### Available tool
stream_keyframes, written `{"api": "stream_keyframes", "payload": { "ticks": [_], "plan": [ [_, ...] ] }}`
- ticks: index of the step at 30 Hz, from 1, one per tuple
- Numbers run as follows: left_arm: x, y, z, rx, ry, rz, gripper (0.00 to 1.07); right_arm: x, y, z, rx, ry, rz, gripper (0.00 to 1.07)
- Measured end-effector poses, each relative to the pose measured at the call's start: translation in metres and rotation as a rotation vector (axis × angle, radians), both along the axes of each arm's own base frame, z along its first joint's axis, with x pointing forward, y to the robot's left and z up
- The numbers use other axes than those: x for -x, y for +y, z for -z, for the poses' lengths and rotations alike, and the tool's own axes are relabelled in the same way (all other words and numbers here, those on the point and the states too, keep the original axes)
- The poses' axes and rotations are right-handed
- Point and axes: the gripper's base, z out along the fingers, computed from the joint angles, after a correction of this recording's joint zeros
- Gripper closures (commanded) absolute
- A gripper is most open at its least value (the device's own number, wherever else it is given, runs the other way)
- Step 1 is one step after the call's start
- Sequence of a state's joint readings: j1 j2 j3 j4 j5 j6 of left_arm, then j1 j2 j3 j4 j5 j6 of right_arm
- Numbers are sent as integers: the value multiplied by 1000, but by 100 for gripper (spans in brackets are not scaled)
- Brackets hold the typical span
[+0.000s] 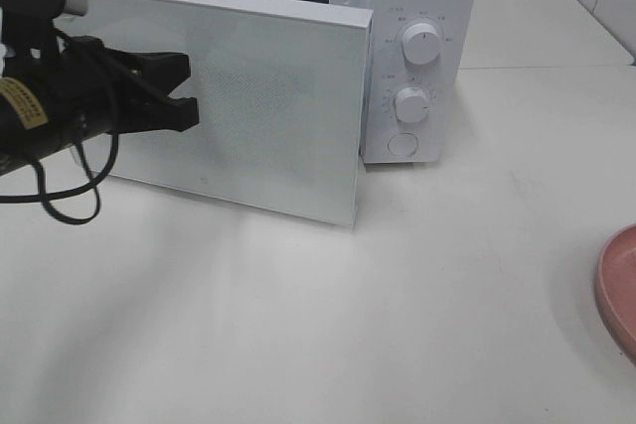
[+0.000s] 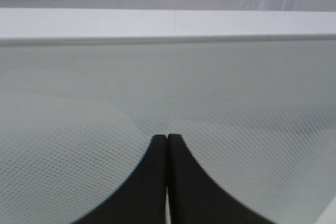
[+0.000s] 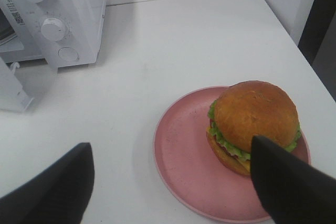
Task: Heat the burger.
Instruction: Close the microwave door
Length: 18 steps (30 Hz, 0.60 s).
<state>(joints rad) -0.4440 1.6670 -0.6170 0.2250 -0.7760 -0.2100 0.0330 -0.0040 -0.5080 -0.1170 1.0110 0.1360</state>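
I found small printed marks around the two dials on the microwave's control panel (image 1: 415, 67), too small to read. A yellow label (image 1: 17, 101) on the left arm carried dark print, also illegible to me.

My path to the microwave (image 1: 422, 57) cavity is blocked by its half-swung door (image 1: 248, 106); bare table (image 1: 298, 315) stretches between it and the pink plate (image 1: 621, 285).
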Motion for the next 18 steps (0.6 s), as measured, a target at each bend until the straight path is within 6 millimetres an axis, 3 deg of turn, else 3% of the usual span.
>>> {"api": "stream_keyframes", "payload": {
  "ticks": [9,18],
  "plan": [
    [-28,-47,3,58,-13,-6,107,0,0,0,0,0,0,31],
    [-48,-76,5,84,-38,16,107,0,0,0,0,0,0,31]
  ]
}}
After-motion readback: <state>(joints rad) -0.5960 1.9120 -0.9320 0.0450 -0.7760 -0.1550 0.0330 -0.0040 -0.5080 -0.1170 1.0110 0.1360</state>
